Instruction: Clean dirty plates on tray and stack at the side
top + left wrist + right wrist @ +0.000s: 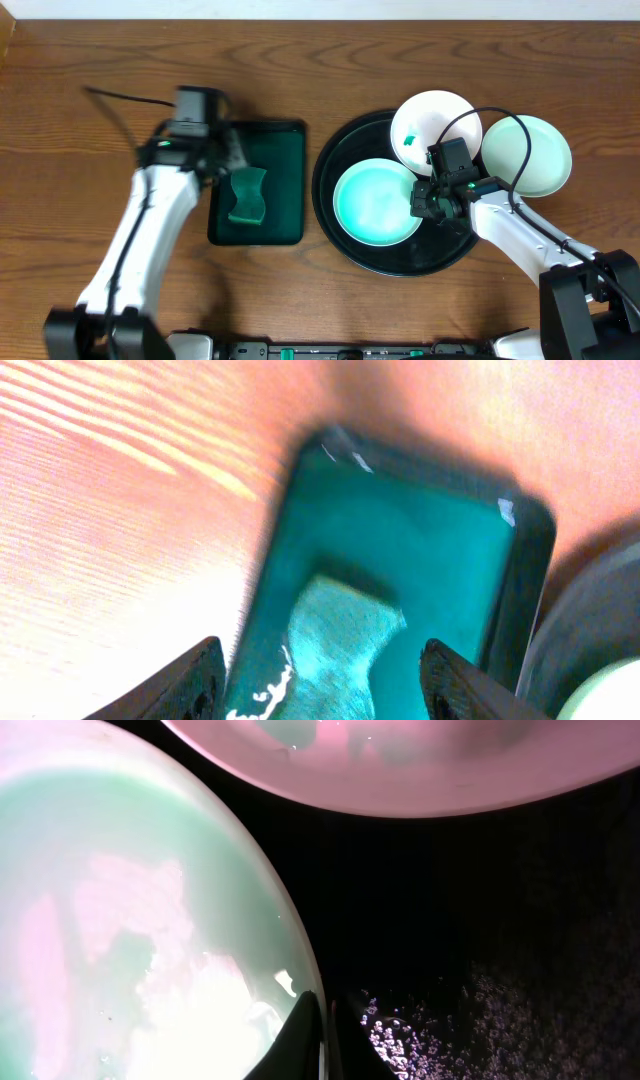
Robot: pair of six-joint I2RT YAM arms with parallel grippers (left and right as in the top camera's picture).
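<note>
The round black tray (340, 225) holds a pale-mint plate (372, 205). A white plate (430, 120) with a green smudge lies at the tray's far side, partly over the rim. A third plate (530, 155) sits on the table to the right of the tray. My right gripper (425, 200) is shut on the right rim of the mint plate (130, 920), with its fingers (325, 1040) pinching the edge above the tray floor (500, 920). The smudged plate (400, 760) shows above it. My left gripper (230, 160) is open and empty, moving above the left edge of the green sponge's tray.
The green wavy-edged sponge (245, 195) lies in a rectangular dark green tray (285, 150) to the left of the black tray. The left wrist view shows that tray (420, 540) and the black tray's edge (590, 630). Wooden table lies all around.
</note>
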